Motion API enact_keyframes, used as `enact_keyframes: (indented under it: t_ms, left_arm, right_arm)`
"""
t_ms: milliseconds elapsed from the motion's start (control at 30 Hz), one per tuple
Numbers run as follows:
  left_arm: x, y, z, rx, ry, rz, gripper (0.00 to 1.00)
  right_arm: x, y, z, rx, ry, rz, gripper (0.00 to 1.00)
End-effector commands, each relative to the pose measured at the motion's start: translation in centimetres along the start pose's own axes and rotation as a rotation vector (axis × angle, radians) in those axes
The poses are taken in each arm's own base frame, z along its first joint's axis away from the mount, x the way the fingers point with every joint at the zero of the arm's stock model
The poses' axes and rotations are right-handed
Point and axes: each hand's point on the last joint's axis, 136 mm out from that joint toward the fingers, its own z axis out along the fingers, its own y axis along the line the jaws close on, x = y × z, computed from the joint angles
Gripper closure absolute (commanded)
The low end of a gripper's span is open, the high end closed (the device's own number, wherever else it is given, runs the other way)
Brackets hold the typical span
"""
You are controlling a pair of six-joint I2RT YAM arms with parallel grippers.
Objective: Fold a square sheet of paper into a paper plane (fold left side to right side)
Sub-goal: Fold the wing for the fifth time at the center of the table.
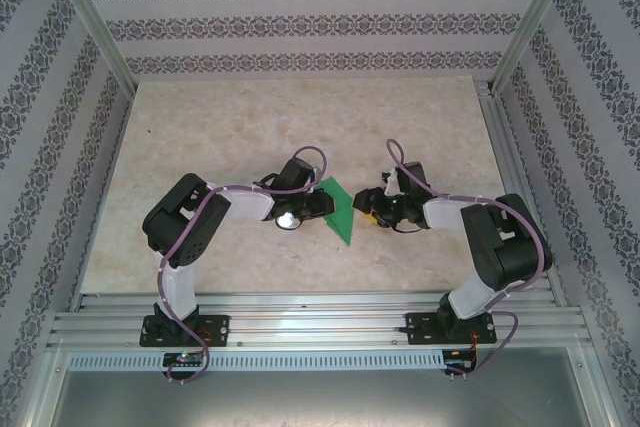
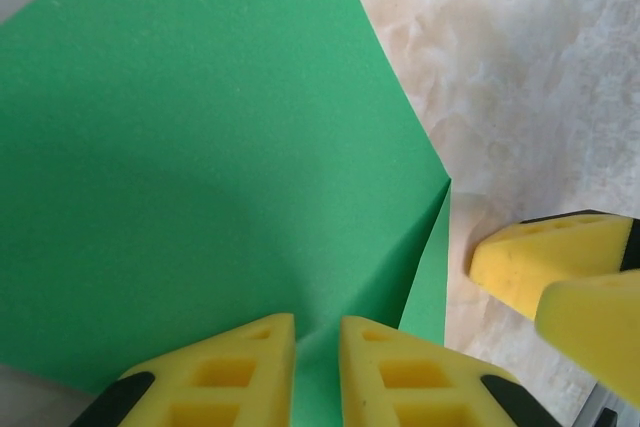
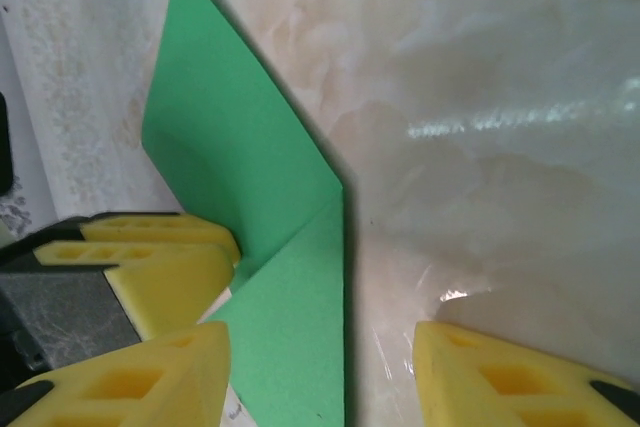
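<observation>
Bright-green square sheet of paper (image 2: 200,147) creased, one flap raised; left gripper (image 2: 318,325) closing on its edge, right gripper (image 3: 320,332) spread

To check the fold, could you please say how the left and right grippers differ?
The left gripper is closing on the sheet of paper, jaws nearly together; the right gripper is half open, gripping nothing. The left is at the sheet's left, the right at its right. Both have yellow fingers.

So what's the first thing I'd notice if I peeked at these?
The bright green paper, half lifted, in the middle of the pale table. The yellow left claw sits astride the raised part, and the right claw hangs half open beside it.
</observation>
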Motion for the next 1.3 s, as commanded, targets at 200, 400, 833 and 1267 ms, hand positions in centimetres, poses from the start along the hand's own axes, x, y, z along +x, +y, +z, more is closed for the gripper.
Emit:
enact_keyframes:
  t_ms: [200,400,833,1267]
  left_arm:
    - [1.1,2.6,0.1,-0.069,0.024,-0.026,0.83]
    - [1.2,3.0,0.2,-0.082,0.028,-0.030,0.86]
    - [1.4,3.6,0.1,-0.108,0.031,-0.027,0.90]
    - [2.2,4.6,-0.2,-0.130,0.036,-0.027,0.94]
  right_arm:
    - [-0.4,0.5,2.7,-0.025,0.016,0.029,0.53]
    - [-0.1,1.5,3.7,-0.049,0.032,0.000,0.56]
    - [-1.1,1.7,0.0,0.114,-0.032,-0.143,0.52]
    - [-1.6,1.7,1.8,0.164,0.029,-0.172,0.48]
